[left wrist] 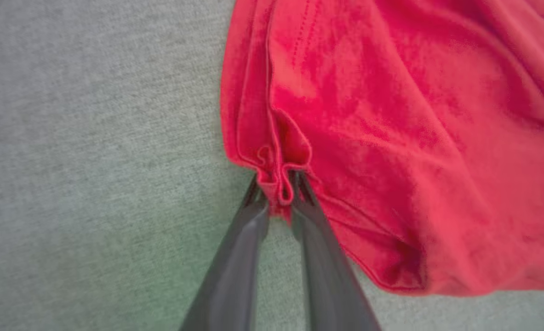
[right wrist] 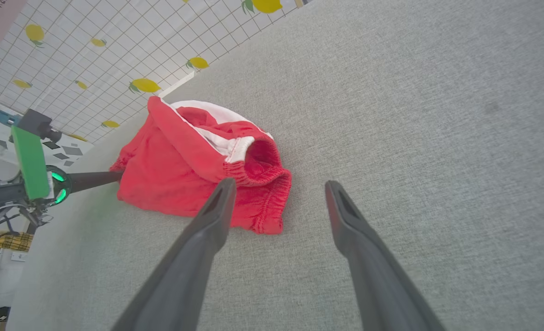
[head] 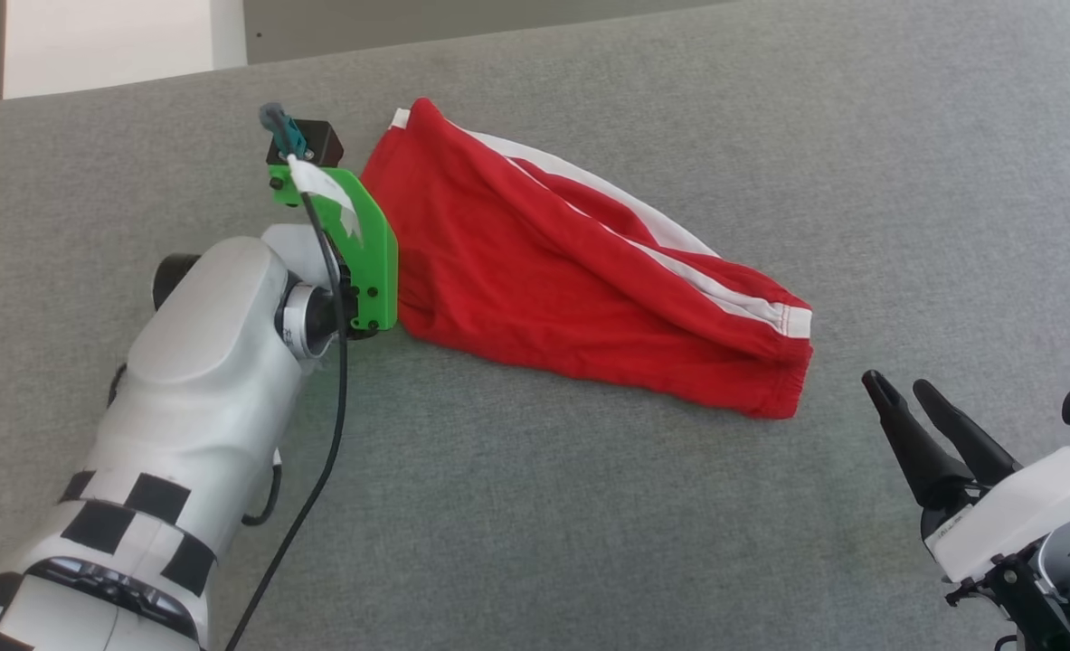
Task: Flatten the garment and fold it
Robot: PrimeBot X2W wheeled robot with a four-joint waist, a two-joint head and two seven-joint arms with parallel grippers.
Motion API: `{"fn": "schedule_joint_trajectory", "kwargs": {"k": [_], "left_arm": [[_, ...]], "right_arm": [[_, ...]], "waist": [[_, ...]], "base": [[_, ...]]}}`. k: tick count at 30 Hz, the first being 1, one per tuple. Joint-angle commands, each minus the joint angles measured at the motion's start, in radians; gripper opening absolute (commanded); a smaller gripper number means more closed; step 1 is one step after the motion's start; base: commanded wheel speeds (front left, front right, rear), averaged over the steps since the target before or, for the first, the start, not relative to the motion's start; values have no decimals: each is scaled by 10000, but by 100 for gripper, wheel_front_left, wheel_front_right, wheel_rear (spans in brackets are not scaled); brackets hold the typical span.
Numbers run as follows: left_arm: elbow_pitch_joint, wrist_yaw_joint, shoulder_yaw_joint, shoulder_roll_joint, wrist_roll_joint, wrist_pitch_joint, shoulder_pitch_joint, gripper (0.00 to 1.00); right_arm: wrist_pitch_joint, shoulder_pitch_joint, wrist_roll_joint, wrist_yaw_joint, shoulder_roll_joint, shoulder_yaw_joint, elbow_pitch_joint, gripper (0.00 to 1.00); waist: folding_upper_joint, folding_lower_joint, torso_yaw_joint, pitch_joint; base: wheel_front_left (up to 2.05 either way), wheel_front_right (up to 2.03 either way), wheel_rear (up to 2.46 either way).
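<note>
The garment [head: 571,271] is a pair of red shorts with a white side stripe, lying crumpled across the grey cloth surface [head: 589,506]. In the left wrist view my left gripper [left wrist: 278,191] is shut on a bunched fold at the edge of the garment [left wrist: 391,138], with red cloth pinched between the dark fingertips. In the head view the green wrist bracket [head: 367,244] hides those fingers at the garment's left end. My right gripper [head: 899,383] stands open at the lower right, apart from the elastic waistband [right wrist: 262,184], and holds nothing.
The grey surface ends at a far edge [head: 137,86] with a pale wall beyond. A black cable [head: 331,425] trails along my left forearm. A tiled wall with lemon prints [right wrist: 115,46] rises past the surface in the right wrist view.
</note>
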Motion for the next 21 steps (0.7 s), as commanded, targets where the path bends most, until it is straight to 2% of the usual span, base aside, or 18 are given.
{"fn": "schedule_joint_trajectory", "kwargs": {"k": [1, 7, 13, 16, 21], "left_arm": [[52, -91, 12, -85, -187, 61, 475, 0], [-524, -244, 448, -141, -712, -203, 615, 0], [-1330, -326, 614, 24, -918, -294, 757, 0], [-1730, -241, 614, 154, -910, -220, 799, 0], [-2293, -86, 574, 326, -853, -85, 833, 0]], "right_arm": [[23, -51, -115, -13, 29, 23, -15, 100], [672, 78, -1469, -13, -101, 128, -447, 100], [2011, 2, -3565, -13, -175, 517, -934, 100], [2543, -317, -4410, -13, -161, 887, -750, 100], [2774, -1055, -4939, -13, -65, 1388, 100, 100]], "waist": [[-1, 0, 99, -83], [-1, 0, 342, -234], [-1, 0, 527, -135], [-1, 0, 592, 21], [-1, 0, 692, 293]], "base": [[0, 0, 0], [0, 0, 0], [0, 0, 0], [0, 0, 0], [0, 0, 0]]}}
